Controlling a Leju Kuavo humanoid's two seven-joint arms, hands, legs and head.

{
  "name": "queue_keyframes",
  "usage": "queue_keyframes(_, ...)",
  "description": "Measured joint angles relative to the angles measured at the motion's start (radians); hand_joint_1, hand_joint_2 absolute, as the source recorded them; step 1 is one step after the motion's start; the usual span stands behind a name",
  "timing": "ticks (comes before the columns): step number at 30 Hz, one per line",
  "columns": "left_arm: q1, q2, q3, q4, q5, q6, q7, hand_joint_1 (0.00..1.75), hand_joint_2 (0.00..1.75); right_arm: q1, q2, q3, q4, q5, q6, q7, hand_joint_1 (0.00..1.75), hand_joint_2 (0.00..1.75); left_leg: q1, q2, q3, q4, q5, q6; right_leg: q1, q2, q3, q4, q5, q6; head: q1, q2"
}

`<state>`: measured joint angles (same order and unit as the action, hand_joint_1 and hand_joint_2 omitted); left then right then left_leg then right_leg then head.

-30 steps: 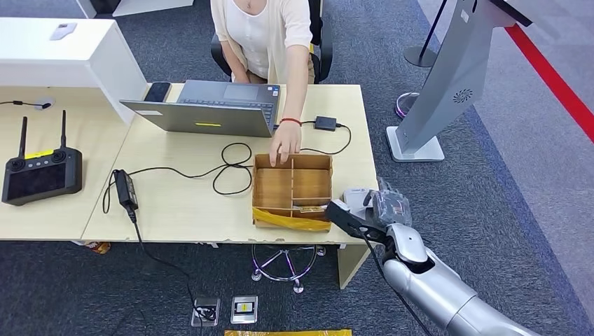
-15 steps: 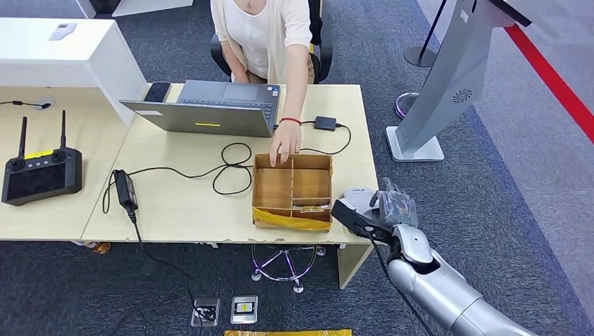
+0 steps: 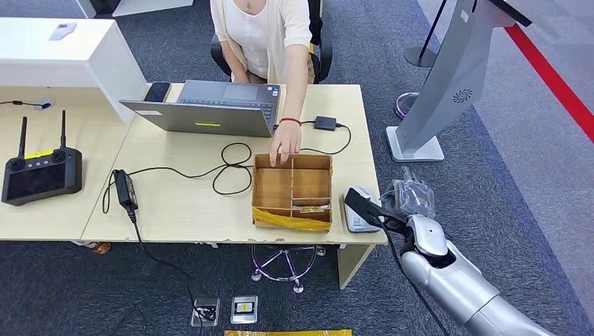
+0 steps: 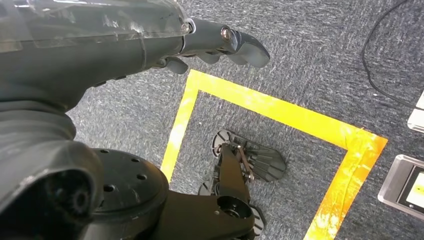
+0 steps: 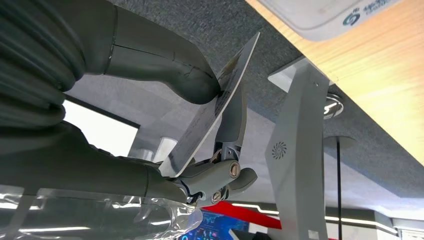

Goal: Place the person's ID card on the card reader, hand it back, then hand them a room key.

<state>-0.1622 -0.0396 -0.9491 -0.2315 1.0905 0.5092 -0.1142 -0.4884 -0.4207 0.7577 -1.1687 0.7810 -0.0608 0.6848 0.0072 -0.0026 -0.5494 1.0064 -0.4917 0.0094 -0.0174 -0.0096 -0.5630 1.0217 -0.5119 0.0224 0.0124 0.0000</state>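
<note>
One card [image 5: 215,112] is being pinched by the right hand [image 3: 406,203], with the reader [image 3: 356,210] sitting just beside it.

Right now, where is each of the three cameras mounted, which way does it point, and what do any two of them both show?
Head view: high on the body, looking down at the light wooden desk; silver right arm enters below.
Left wrist view: behind the hanging left robot hand, facing grey carpet with yellow tape.
Right wrist view: behind the right robot hand pinching a pale ID card.
Shared: head and right wrist views show the white card reader.
</note>
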Motion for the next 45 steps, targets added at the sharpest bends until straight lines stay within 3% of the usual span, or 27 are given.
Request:
queue_keyframes(19,-0.022,-0.005,0.0,0.0,-0.016,-0.003,0.021,0.0,0.0,-0.012,-0.031,-0.036,-0.096,0.029,0.04,0.009,1.75,1.75,0.0,0.0,0.0,0.0,0.0,0.0,0.0,0.0,0.0,0.0,0.0,0.0,0.0,0.0)
queue_keyframes(39,-0.025,-0.009,0.0,0.0,-0.037,-0.002,0.024,0.0,0.0,-0.078,-0.008,-0.026,-0.108,0.027,0.034,-0.004,1.75,1.75,0.0,0.0,0.0,0.0,0.0,0.0,0.0,0.0,0.0,0.0,0.0,0.0,0.0,0.0)
queue_keyframes(45,-0.037,-0.009,0.0,0.0,-0.058,-0.008,0.043,0.0,0.0,-0.136,0.031,-0.009,-0.124,0.05,0.041,-0.009,1.75,1.75,0.0,0.0,-0.001,0.0,0.0,0.0,0.0,0.0,0.0,0.001,0.0,0.0,0.0,0.0)
